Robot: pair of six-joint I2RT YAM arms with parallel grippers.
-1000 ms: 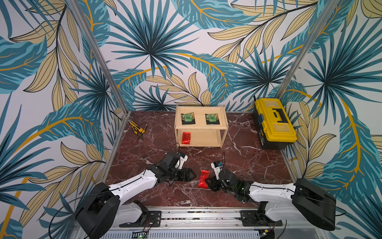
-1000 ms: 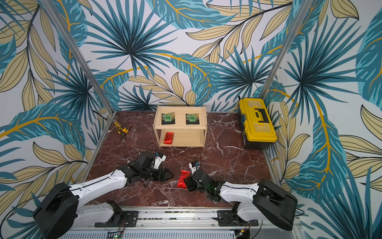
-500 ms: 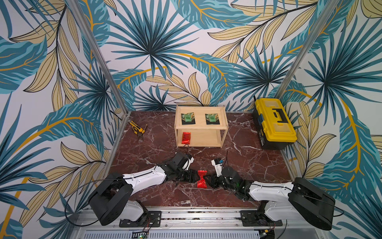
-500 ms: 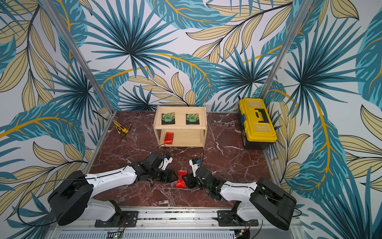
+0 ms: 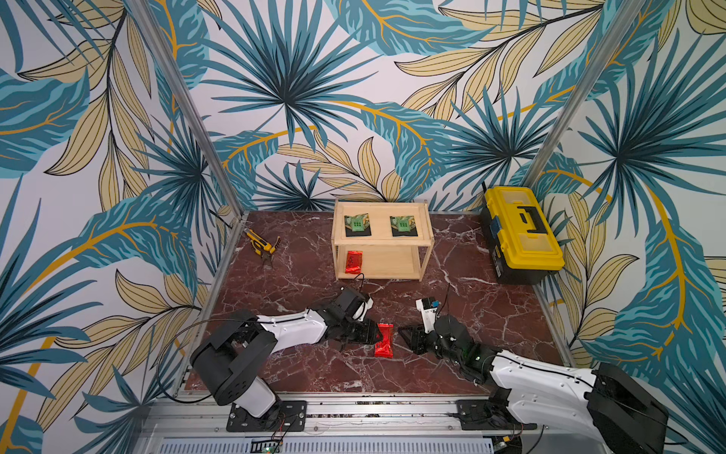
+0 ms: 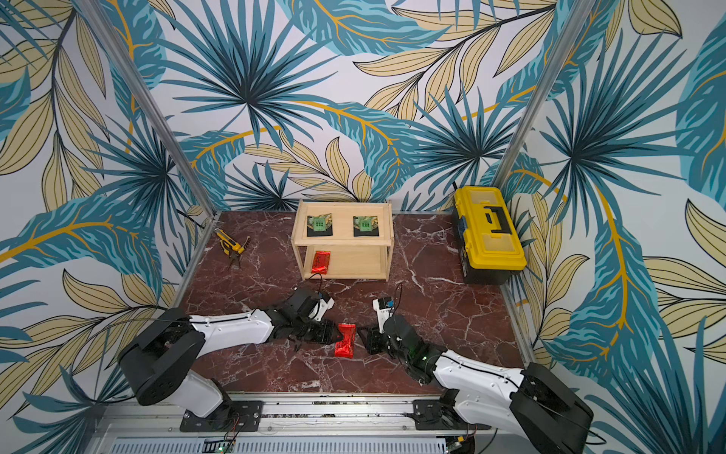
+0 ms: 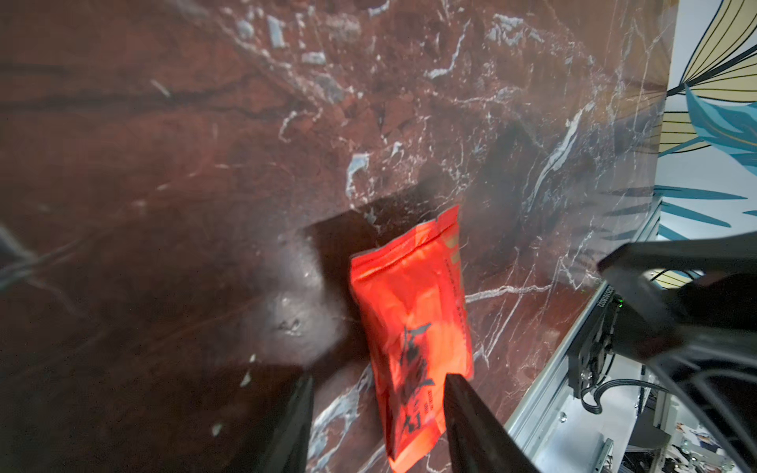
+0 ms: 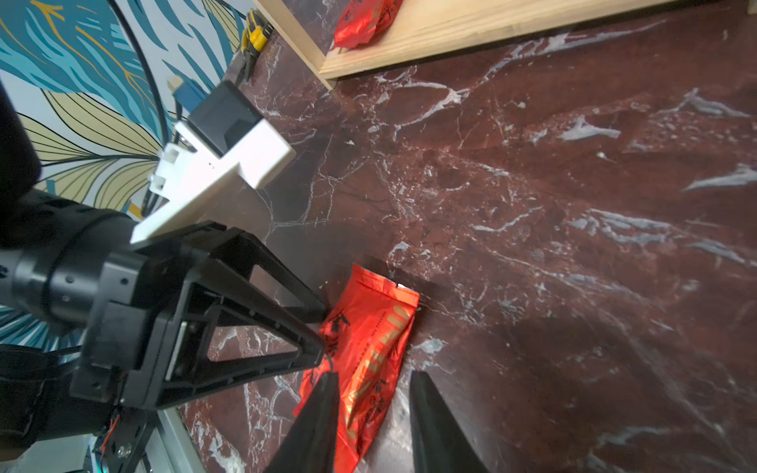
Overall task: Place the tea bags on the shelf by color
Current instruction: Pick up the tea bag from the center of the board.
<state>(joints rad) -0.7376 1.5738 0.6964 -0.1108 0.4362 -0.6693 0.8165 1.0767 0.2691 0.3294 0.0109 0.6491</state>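
Done so far: we count three tea bags on the shelf (image 5: 426,239): two green-and-gold tea bags (image 5: 356,224) (image 5: 402,225) on its top tray, one red tea bag (image 5: 353,262) on its lower tier.
Left to do: one loose red tea bag (image 5: 384,340), which we judge belongs on the lower tier beside its match.
Loose red tea bag, place: between our two grippers, on the marble table (image 5: 491,314) or barely off it; we cannot tell which.
Left gripper (image 5: 375,334): jaws set on either side of the bag's near end with a gap showing; we cannot tell whether they pinch it.
Right gripper (image 5: 402,336): jaws apart and empty, tips just beside the bag's far edge.
Next, as we judge: grip, carry away from us to the shelf.
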